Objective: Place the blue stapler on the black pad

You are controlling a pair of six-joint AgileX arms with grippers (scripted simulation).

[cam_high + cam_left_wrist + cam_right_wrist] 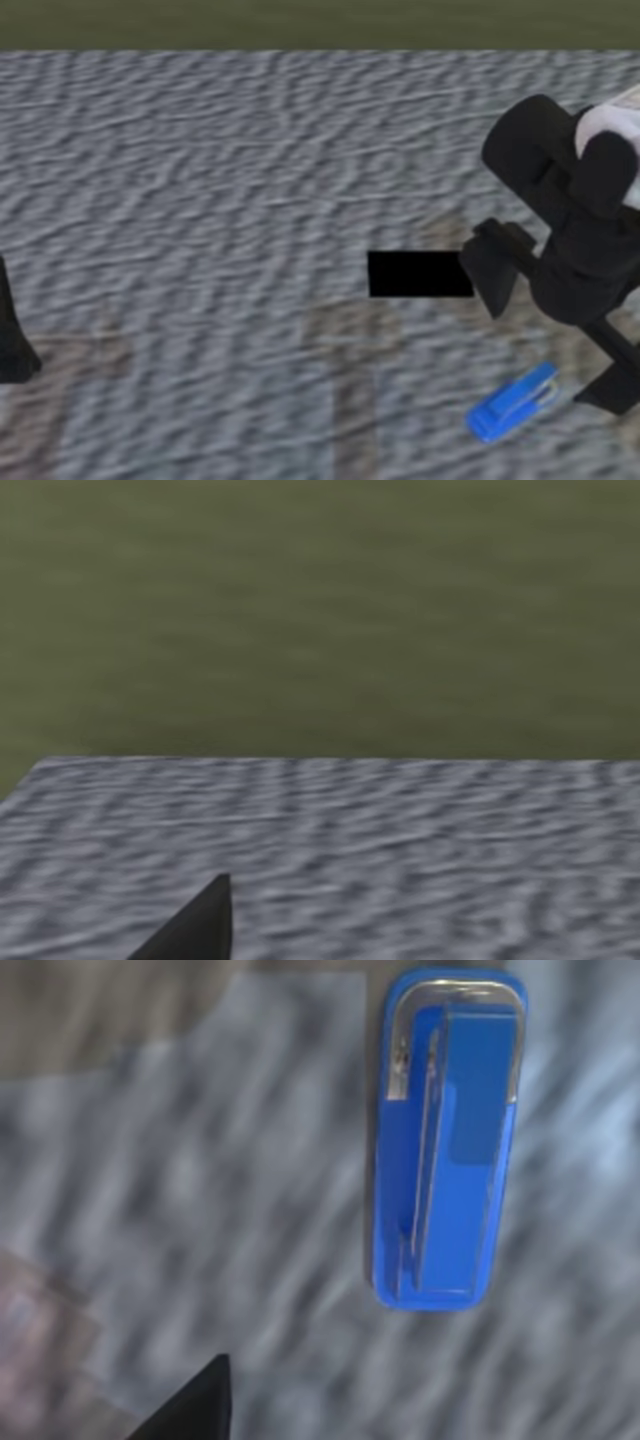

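Observation:
The blue stapler (513, 402) lies flat on the table near the front right, angled, with its pale strip along one side. In the right wrist view the blue stapler (445, 1150) fills the upper part, apart from the one fingertip (203, 1407) that shows. The black pad (420, 274) is a flat rectangle behind and to the left of the stapler, with nothing on it. My right gripper (552, 328) hovers open between pad and stapler, its fingers spread wide and holding nothing. My left gripper (12, 345) is parked at the table's left edge, open, with one fingertip (200, 927) showing.
The grey rippled tabletop (200, 200) stretches between the two arms. Its far edge (320, 50) meets an olive-green backdrop. The right arm's bulky black body (560, 170) hangs over the right side of the table.

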